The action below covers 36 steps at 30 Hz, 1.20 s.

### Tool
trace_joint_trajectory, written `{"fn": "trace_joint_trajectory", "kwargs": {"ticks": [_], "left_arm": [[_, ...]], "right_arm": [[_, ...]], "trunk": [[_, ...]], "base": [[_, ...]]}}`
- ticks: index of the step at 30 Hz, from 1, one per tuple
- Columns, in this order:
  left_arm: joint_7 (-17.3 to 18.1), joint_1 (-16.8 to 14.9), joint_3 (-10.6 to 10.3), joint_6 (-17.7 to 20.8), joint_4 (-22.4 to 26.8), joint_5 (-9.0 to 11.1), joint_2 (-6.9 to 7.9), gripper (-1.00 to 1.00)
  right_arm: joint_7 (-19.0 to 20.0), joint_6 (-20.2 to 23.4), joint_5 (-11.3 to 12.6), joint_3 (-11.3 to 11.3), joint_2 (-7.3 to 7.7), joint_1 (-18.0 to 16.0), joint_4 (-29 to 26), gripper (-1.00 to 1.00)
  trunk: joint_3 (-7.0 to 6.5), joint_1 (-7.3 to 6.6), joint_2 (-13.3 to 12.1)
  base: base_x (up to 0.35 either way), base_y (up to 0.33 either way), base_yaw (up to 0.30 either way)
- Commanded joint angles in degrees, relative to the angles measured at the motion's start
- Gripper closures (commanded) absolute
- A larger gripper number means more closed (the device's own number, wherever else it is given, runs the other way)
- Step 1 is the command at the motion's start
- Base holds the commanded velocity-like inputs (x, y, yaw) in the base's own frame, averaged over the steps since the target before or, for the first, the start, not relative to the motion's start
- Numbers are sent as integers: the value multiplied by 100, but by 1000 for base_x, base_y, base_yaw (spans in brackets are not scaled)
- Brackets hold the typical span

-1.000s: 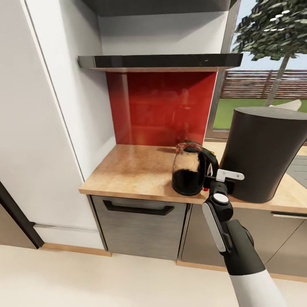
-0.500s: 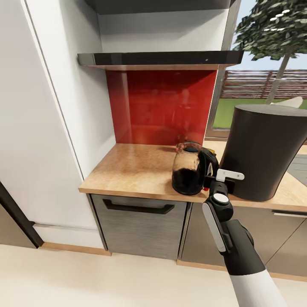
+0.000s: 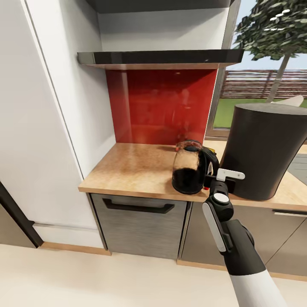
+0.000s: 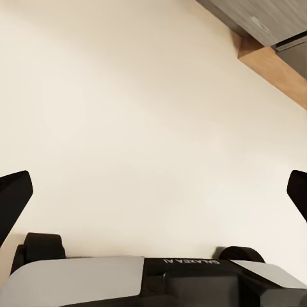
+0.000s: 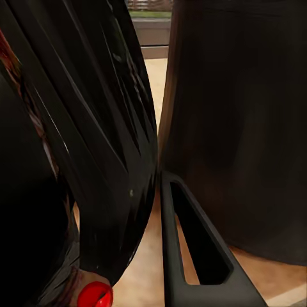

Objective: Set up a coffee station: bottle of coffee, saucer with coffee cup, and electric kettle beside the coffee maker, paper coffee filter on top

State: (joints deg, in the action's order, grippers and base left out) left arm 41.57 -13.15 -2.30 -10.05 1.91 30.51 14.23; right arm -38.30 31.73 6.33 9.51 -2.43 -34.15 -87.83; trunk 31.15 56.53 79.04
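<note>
Right now the electric kettle [image 3: 189, 167] stands upright on the kitchen countertop [image 3: 136, 170], just beside the coffee maker [image 3: 264, 153]. The right gripper [image 3: 213, 179] is at its black handle [image 3: 211, 164] — whether the fingers actually clasp it, I cannot tell. Left gripper [image 4: 153, 192] hangs spread wide over the pale floor [image 4: 128, 96].

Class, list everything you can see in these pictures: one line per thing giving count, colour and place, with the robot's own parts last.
kettle: 1, smoky glass with black handle, on the countertop's front edge
coffee maker: 1, dark grey, right of the kettle
countertop: 1, light wood
backsplash: 1, red, behind the countertop
shelf: 1, black, above the backsplash
drawer: 1, grey, below the countertop
right gripper: 1, black, at the kettle's handle
left gripper: 1, black, open over the floor
</note>
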Motion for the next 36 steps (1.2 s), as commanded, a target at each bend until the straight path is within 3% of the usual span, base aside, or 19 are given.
{"fn": "trace_joint_trajectory", "kwargs": {"ticks": [1, 4, 5, 25, 36], "left_arm": [[11, -4, -25, -41, -6, 7, 1, -100], [13, -3, -25, -41, -6, 7, 1, -100], [15, -3, -25, -41, -6, 7, 1, -100], [16, -3, -25, -41, -6, 7, 1, -100], [15, -3, -25, -41, -6, 7, 1, -100]], "right_arm": [[-63, 35, 79, 7, 4, -4, 48, 100], [-63, 35, 79, 7, 1, -4, 48, 100], [-63, 35, 79, 7, 0, -4, 49, -100], [-63, 35, 79, 7, 2, -4, 53, -100], [-63, 35, 79, 13, 1, -4, 51, -100]], "trunk": [[6, 0, 3], [6, 0, 3], [6, 0, 3], [6, 0, 3], [6, 0, 3]], "base": [[0, 0, 0], [0, 0, 0], [0, 0, 0], [-2, 0, 0], [-146, 0, 0]]}}
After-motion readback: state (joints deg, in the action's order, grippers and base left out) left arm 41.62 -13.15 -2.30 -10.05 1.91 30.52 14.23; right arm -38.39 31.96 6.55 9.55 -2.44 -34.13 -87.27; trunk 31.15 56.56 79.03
